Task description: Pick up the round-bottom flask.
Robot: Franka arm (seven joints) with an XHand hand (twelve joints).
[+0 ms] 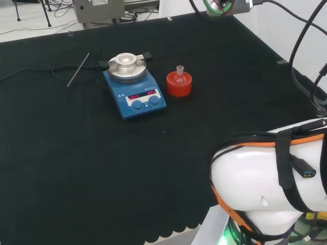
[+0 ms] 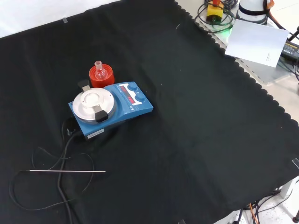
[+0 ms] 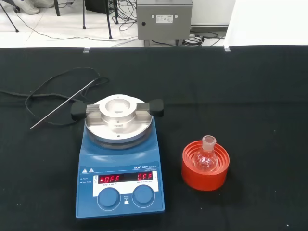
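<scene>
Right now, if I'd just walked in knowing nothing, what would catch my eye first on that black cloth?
Probably the blue hotplate stirrer with its round metal top and red lit display, near the cloth's middle. Right beside it sits a bright red ribbed stand holding a small clear round-bottom flask, upright. A thin metal rod lies apart by a black cable.

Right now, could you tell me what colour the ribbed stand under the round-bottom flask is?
Red; the stand under the round-bottom flask shows best in the wrist view.

At the lower right of the head view we see our arm (image 1: 271,173) as a big, smooth, rounded white link, trimmed with an orange band, crossed by black straps and black cables, with a blue-tipped plug on its side and a green glow beneath it.
</scene>
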